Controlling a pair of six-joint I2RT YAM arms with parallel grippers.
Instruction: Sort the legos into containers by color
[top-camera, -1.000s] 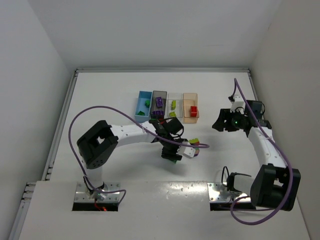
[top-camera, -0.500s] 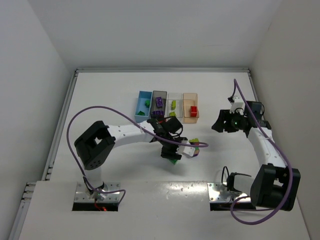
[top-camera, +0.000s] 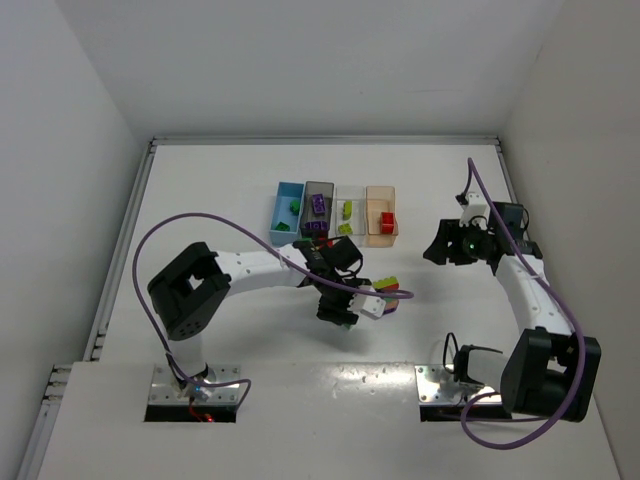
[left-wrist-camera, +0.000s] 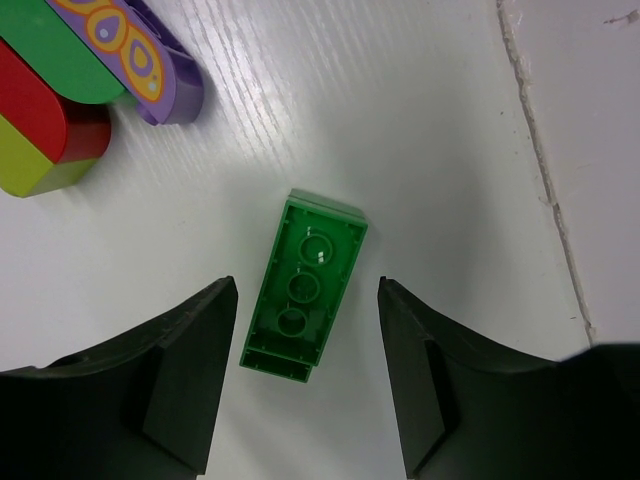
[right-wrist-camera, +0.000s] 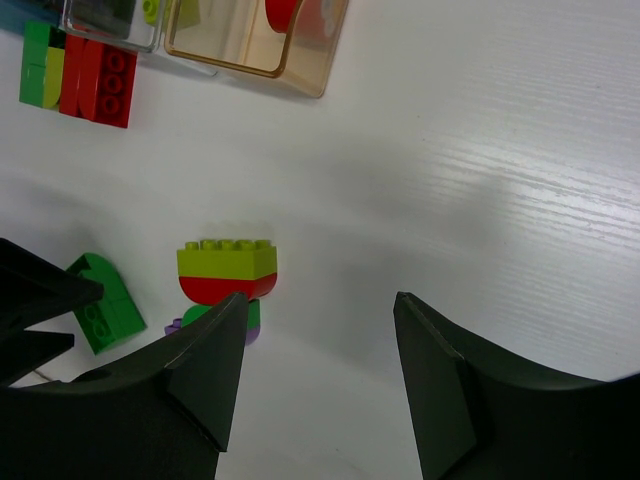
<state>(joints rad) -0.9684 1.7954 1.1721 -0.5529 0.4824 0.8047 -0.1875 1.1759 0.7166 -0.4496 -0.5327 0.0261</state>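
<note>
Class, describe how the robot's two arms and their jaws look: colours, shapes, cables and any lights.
Both the left arm and right arm have white links joined by bulky black joints, on metal base plates. A purple cable loops along each. The jaws are matte black, broad and curved. A small green light glows at the right wrist.

White table (top-camera: 210, 190) carries four containers (top-camera: 378, 200), a green lego (left-wrist-camera: 305, 300), stacked legos (right-wrist-camera: 227, 272).

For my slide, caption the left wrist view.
Open left gripper straddles a green lego on the white table, fingers clear of it.
</note>
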